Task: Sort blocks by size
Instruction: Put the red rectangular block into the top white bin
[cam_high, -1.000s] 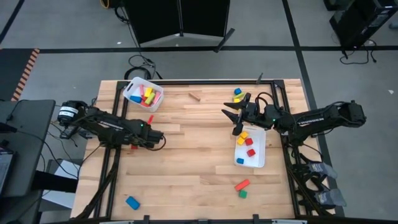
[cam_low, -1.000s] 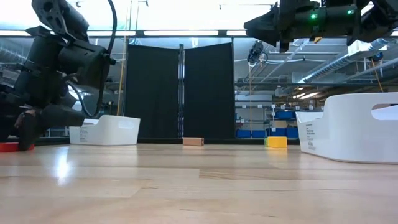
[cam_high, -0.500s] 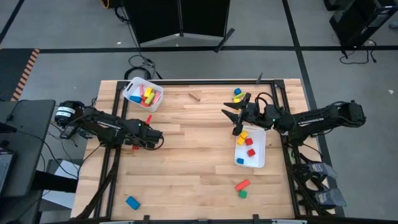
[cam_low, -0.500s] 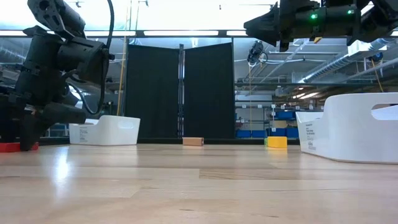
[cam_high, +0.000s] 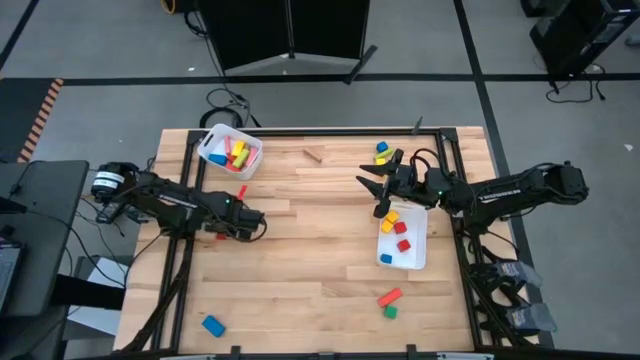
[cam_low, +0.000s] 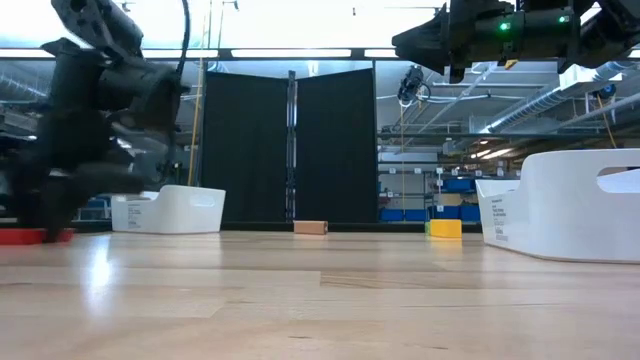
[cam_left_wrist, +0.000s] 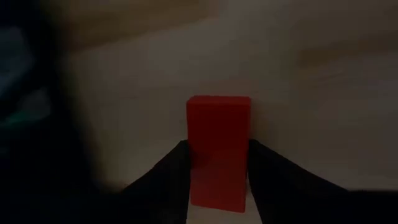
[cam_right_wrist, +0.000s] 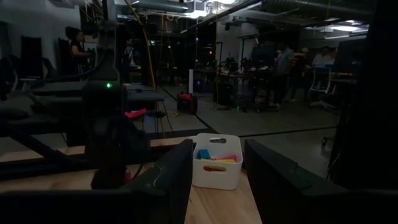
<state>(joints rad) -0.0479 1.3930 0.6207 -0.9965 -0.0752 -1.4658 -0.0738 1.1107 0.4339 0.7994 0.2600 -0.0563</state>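
A red bar lies flat on the table near its left edge. It also shows in the high view and in the low view. My left gripper is down at it, with a finger on each long side. My right gripper is open and empty, held high over the table's right half, beside the right white bin, which holds little cubes. The far-left white bin holds longer bars. My left gripper has the red bar's two long sides between its two fingers, at the end of the bar nearer the wrist. The fingers lie along the bar. The bar lies flat on the table.
Loose blocks lie about: a red bar, a plain wooden one, blue and yellow ones at the far right, a red bar with a green cube at the near right, and a blue one at the near left.
My left arm has shifted a little over the red bar and is blurred in the low view. The bar has stayed on the table.
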